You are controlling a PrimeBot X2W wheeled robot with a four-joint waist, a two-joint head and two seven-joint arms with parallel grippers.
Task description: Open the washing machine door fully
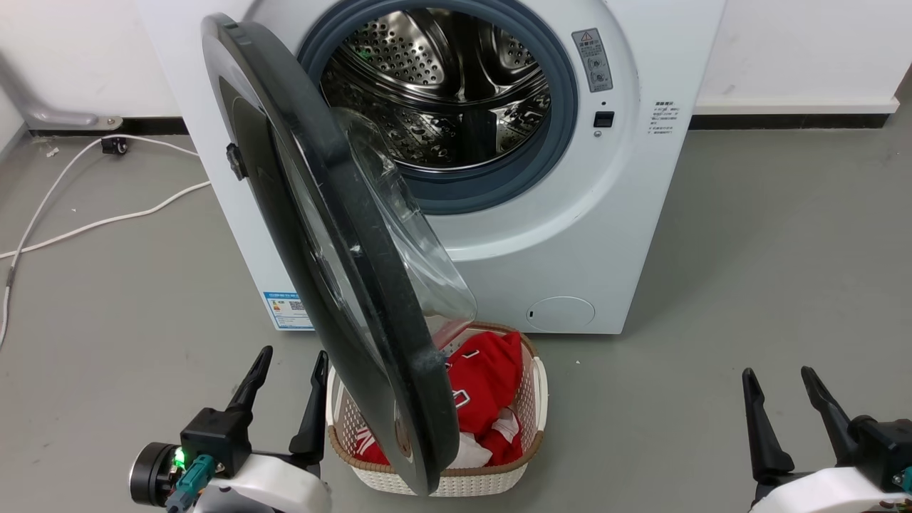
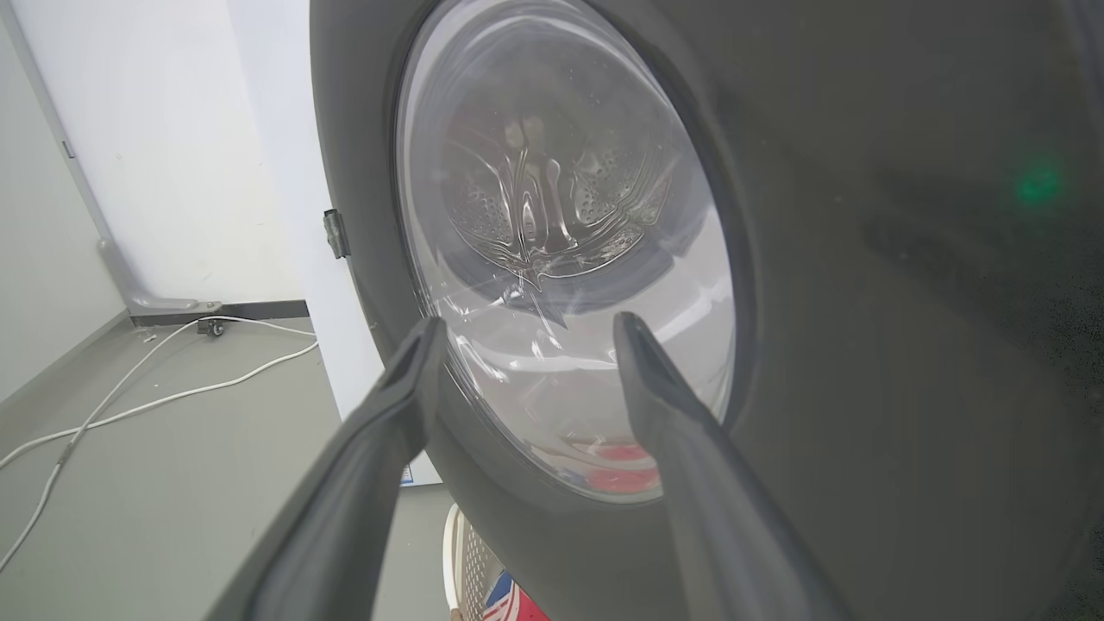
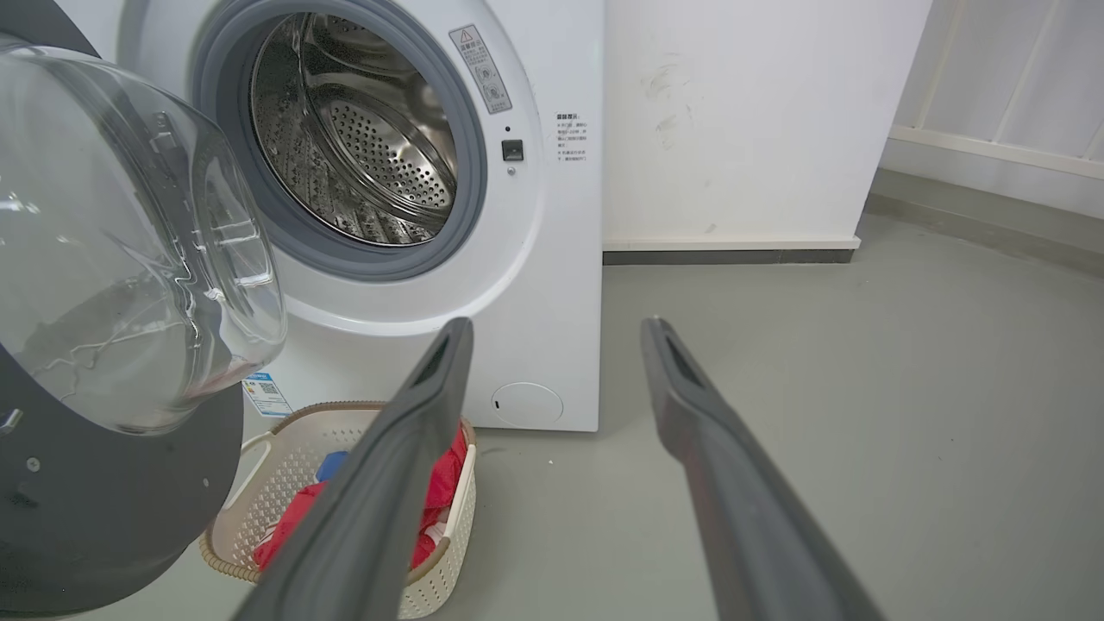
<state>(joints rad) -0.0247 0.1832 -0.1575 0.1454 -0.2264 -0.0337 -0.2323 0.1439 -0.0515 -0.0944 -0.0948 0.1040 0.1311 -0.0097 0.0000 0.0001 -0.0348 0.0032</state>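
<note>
Opening fully means driving the free edge leftward. The left gripper (image 1: 293, 354), long dark fingers spread and empty, hovers just beside the outer face of the glossy black round washing machine door (image 1: 370, 285). That door stands half open above the white plastic laundry basket (image 1: 531, 410), before the white boxy washing machine (image 1: 605, 228). Push on the inner rim, not the clear glass bowl (image 1: 420, 242). The right gripper (image 1: 776, 372), also spread, sits well apart.

Grey floor (image 1: 769, 271), white walls (image 1: 798, 50).
A white cable (image 1: 92, 225) trails over the floor at the left; a dark skirting (image 1: 784, 121) runs along the wall's foot.
</note>
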